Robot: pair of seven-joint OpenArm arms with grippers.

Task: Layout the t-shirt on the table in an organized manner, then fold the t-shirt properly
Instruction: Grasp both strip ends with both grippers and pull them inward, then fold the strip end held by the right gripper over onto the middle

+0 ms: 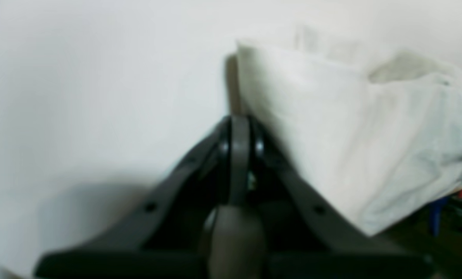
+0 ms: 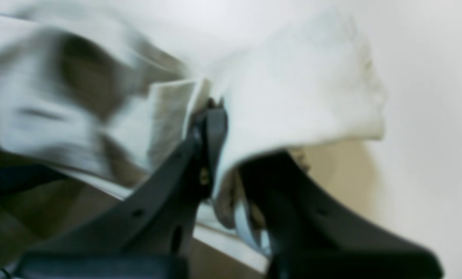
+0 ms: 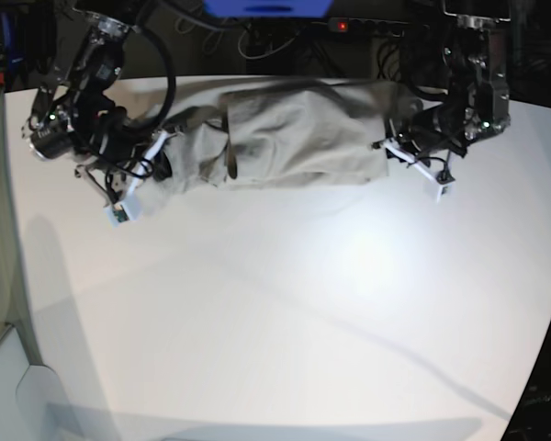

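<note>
So the big white bench (image 3: 285, 312) is taking up nearly the whole base view, and most of it is sitting bare. The t-shirt (image 3: 294, 133) is lying way up at the 12 o'clock side of it, stretched sideways in a rumpled band running from about 10 o'clock to 2 o'clock. It's bunched and doubled over on itself, not spread flat at all.

Looks to me like we're in the folding step: the left arm is staying at one end of the cloth while the right brings the other end over. Folding is already happening.

The right tool (image 2: 215, 112) is sitting at the 10 o'clock end, and its wrist view shows the jaws pinched together with shirt fabric caught between them and draping over one side. It's blurry, but it's gripping the t-shirt, I'd say.

The left tool (image 1: 240, 128) is at the 2 o'clock end with its jaws pressed fully together. The shirt edge is lying right against it, touching at the tip, though the blur makes it hard to say how much cloth is actually pinched.

Next move, I'm guessing: bringing the shirt's 10 o'clock end inward toward the middle, then letting it settle, more bunched, up at the 12 o'clock side.
</note>
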